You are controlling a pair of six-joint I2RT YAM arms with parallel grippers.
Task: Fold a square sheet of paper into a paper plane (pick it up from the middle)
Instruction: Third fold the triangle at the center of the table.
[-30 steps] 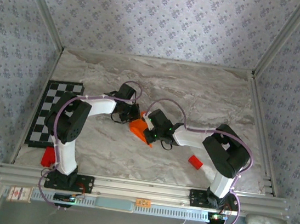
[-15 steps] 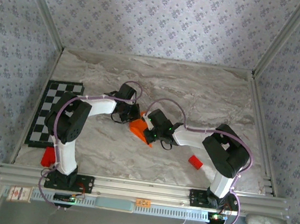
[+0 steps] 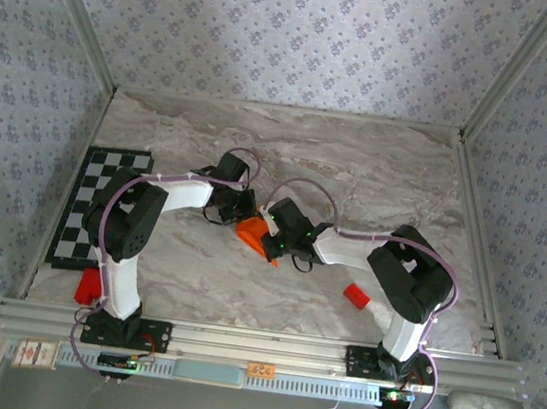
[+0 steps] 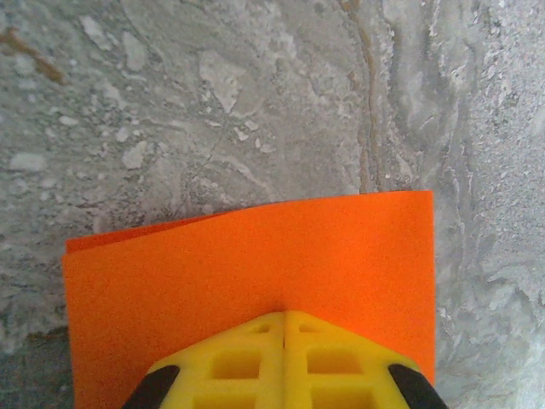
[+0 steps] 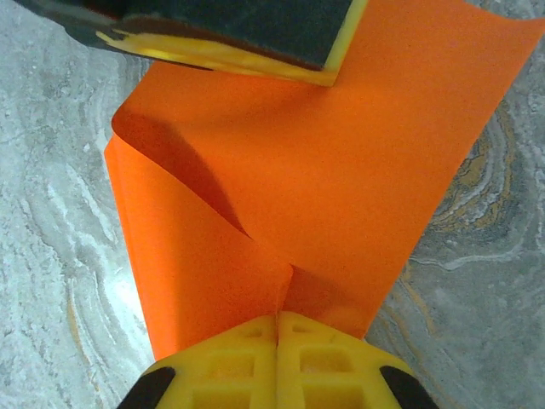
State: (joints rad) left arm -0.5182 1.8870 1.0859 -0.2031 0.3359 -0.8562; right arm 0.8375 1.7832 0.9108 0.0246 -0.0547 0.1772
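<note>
- Top external: both arms reach in to mid-surface and meet over the square sheet of paper [image 3: 253, 231], which lies on the grey marbled surface [image 3: 378, 178] between the two wrists.
- Left pincer [image 3: 241, 212] is at the sheet's far-left side, right pincer [image 3: 275, 237] at its near-right side.
- Left wrist: left pincer [image 4: 283, 317] is fully closed, yellow fingers pressed together, tips sitting on the orange sheet [image 4: 255, 256]. I cannot tell whether any paper is nipped between them.
- The sheet looks doubled here; a second layer peeks out along the left part of its top edge.
- Right wrist: right pincer [image 5: 278, 320] is closed tight on the sheet [image 5: 341, 170] — a raised crease runs straight into the seam between its fingers.
- A loose flap curls up on the left side, casting a shadow.
- The other pincer's finger [image 5: 221, 30] covers the sheet's far edge.
- Elsewhere: small red block [image 3: 355, 296] near the right arm, checkerboard mat [image 3: 86, 210] at the left edge — both well apart from the paper.
</note>
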